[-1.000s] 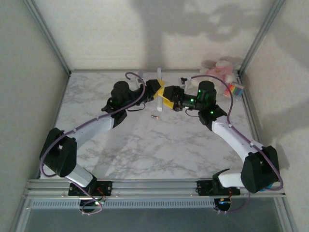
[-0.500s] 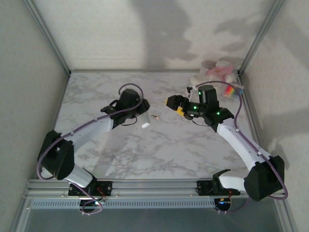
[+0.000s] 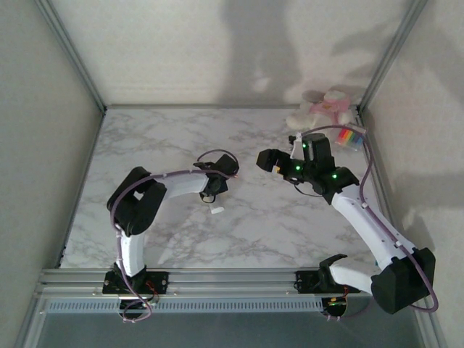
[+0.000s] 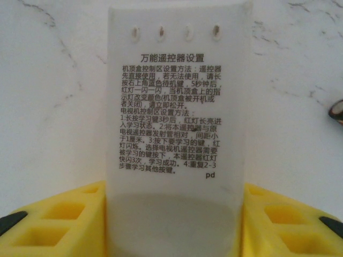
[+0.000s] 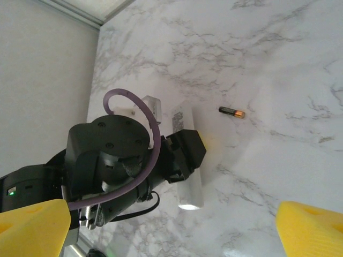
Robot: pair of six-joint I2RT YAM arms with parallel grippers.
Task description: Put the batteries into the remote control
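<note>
White plastic remote control (image 4: 177, 107), printed back upward, gripped across its width by the left jaws, partly closed on it, yellow fingers (image 4: 59, 225) snug against both long edges. Held low over the marble table (image 3: 167, 145), near its middle. Right jaws spread wide, holding nothing, hovering over the table to the right of the remote control. One battery (image 5: 231, 112) loose on the table, near the remote control's side but apart from it: dark body, coppery tip.

Probable step in hand: fetching that battery with the free jaws. Come down straight over it, set the fingers across its short axis, centre it between them, then close slowly to avoid rolling or flicking it away. Lift only once pinched firmly, and carry it level. Keep the remote control flat and still on the left side. Check polarity before seating, and press in squarely rather than at a slant.
</note>
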